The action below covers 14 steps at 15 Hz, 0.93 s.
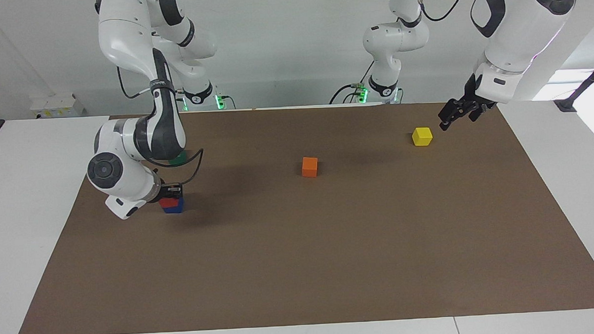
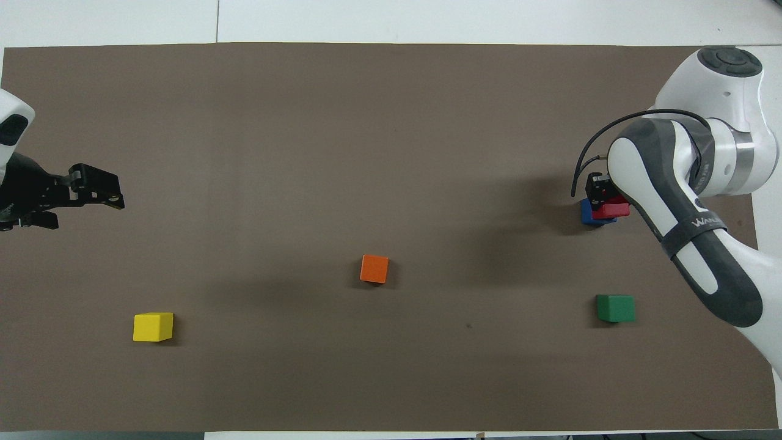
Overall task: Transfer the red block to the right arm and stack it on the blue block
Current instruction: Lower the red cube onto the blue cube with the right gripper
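**Red cube resting on blue cube, right gripper clamped on it**

The small matte red block (image 1: 168,202) sits on top of the small deep-blue block (image 1: 175,208), at the right arm's end of the brown paper mat (image 1: 330,264) that covers the white table (image 1: 25,161). In the overhead view the red cube (image 2: 611,211) covers most of the blue one (image 2: 586,214), slightly offset toward the mat's edge. The right gripper (image 1: 170,192), black and low on the large white right arm (image 1: 129,168), has its fingers closed on the red block from above.

Taking the blue block as landmark: the dark green cube (image 2: 616,308) lies nearer to the robots than it, at the same end of the table, and is mostly hidden by the arm's elbow in the facing view. The orange cube (image 1: 310,167) stands well apart from the blue block, toward the middle of the mat. The yellow cube (image 1: 422,136) lies farther still from it, toward the left arm's end and nearer to the robots.

The left gripper (image 1: 451,116) hangs in the air above the mat well away from the yellow cube, touching nothing. Its fingers (image 2: 98,186) are spread wide and empty, and the left arm waits.
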Motion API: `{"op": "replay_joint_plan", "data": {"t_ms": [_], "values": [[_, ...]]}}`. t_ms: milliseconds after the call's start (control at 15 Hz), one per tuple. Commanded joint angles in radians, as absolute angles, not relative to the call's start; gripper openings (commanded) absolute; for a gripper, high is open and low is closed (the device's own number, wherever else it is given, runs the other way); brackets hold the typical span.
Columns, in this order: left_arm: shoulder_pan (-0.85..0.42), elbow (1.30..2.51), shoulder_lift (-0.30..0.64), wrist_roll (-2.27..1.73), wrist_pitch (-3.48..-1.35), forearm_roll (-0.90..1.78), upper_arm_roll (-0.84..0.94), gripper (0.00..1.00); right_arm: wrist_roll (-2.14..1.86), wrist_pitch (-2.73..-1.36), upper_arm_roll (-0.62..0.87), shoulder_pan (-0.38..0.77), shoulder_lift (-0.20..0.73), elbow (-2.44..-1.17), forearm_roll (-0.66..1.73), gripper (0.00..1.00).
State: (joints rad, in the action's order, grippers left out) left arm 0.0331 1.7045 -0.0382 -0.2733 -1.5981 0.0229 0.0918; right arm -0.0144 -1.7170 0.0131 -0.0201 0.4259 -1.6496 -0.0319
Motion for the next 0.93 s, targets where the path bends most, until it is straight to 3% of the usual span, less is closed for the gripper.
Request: {"op": "replay_joint_plan", "data": {"t_ms": [0, 200, 267, 333, 867], "values": [[0.037, 1.73, -0.063, -0.267, -1.609, 0.037, 0.087, 1.0, 0.014, -1.764, 0.023, -0.044, 0.414, -1.694, -0.019, 0.0], [0.037, 1.732, -0.063, -0.267, -1.608, 0.037, 0.087, 1.0, 0.02, -1.761, 0.023, -0.045, 0.413, -1.694, 0.005, 0.04], [0.037, 1.732, -0.063, -0.267, -1.608, 0.037, 0.087, 1.0, 0.018, -1.763, 0.023, -0.046, 0.414, -1.692, 0.005, 0.47], [0.037, 1.732, -0.063, -0.267, -1.609, 0.037, 0.087, 1.0, 0.018, -1.763, 0.023, -0.048, 0.414, -1.69, 0.005, 0.99], [0.037, 1.732, -0.063, -0.267, -1.608, 0.037, 0.087, 1.0, 0.017, -1.752, 0.021, -0.046, 0.407, -1.683, 0.003, 1.0]]}}
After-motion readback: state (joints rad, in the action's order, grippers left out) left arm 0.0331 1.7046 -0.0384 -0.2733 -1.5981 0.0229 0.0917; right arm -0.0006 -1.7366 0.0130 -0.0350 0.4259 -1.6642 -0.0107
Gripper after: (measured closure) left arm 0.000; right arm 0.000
